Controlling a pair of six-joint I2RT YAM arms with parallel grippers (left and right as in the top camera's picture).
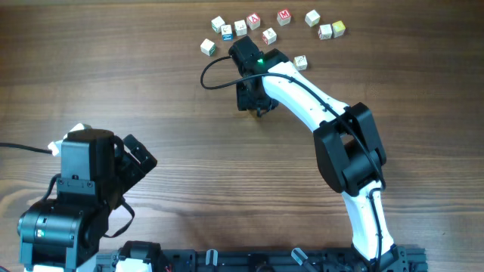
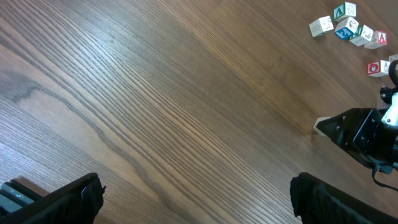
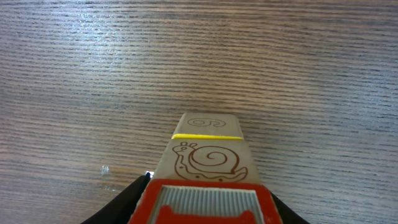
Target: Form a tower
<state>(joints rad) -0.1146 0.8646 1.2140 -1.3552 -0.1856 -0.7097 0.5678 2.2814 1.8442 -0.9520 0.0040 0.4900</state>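
Tower (image 3: 208, 155), hidden overhead beneath the right gripper (image 1: 254, 102), shows in the wrist view, seemingly pinched near its red-faced top; left gripper (image 2: 196, 199) gapes wide.

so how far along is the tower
Done: the tower has a yellow-edged cube under a snail cube. In hand: the right gripper looks closed on a red-framed cube sitting on top, not yet released. Left: let go, then add from the roughly ten loose cubes beyond it; the left gripper is open over bare table.
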